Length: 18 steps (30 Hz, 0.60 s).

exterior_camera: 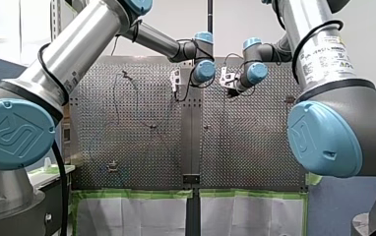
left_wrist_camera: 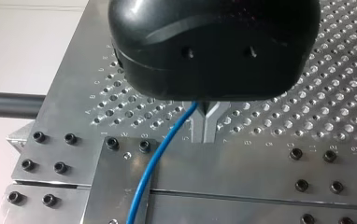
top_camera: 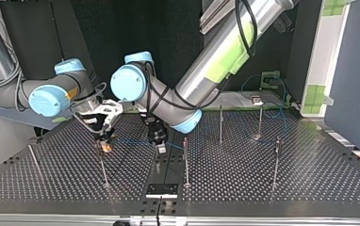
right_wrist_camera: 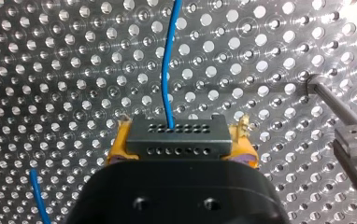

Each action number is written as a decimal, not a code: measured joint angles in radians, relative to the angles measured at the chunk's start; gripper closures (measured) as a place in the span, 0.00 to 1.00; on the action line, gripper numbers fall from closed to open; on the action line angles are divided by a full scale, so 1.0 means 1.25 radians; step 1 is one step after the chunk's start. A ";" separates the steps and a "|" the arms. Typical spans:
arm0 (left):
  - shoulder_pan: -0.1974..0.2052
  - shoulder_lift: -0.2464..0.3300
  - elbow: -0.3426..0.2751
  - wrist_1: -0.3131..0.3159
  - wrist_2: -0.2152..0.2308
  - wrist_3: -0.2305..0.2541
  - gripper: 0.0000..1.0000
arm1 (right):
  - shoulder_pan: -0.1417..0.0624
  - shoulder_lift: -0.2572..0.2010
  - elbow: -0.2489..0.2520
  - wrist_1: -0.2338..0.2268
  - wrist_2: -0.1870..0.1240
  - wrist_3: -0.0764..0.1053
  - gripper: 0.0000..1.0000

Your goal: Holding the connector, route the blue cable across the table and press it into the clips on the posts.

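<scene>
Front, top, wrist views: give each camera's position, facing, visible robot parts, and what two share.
Front view: behind the shoulders, facing the perforated panel; my left arm, my right arm.
Top view: across the panel, facing both arms.
Left wrist view: my left wrist, looking down its jaws at the blue cable.
Right wrist view: my right wrist; jaws clamp the connector.
Shared: both wrist views show the blue cable.

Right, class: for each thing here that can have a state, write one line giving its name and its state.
Connector, gripped on both sides.
Right claw, shut on the connector.
Blue cable, plugged into the connector, gently curved.
Left claw, shut; whether it pinches the cable is unclear.
Posts, upright; clips too small to judge.
</scene>
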<state>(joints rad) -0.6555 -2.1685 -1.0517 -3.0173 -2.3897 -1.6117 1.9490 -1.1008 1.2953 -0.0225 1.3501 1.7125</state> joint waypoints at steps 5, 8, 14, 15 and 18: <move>-0.003 0.000 0.000 -0.001 -0.002 0.000 1.00 | 0.000 0.000 0.000 0.001 0.000 0.000 1.00; -0.005 0.001 -0.001 -0.002 -0.003 -0.002 1.00 | 0.000 0.000 0.000 0.001 0.000 0.000 1.00; -0.012 0.003 -0.019 0.000 -0.003 -0.007 1.00 | 0.000 -0.001 0.002 0.008 -0.001 0.000 1.00; -0.012 0.007 -0.025 0.004 -0.003 -0.007 1.00 | 0.001 -0.003 0.005 0.009 0.000 0.000 1.00; -0.012 0.022 -0.043 0.020 0.001 -0.010 1.00 | 0.002 -0.007 0.019 0.010 0.000 0.000 1.00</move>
<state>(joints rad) -0.6706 -2.1404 -1.1058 -2.9929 -2.3883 -1.6238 1.9509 -1.1090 1.3195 -0.0098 1.3499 1.7124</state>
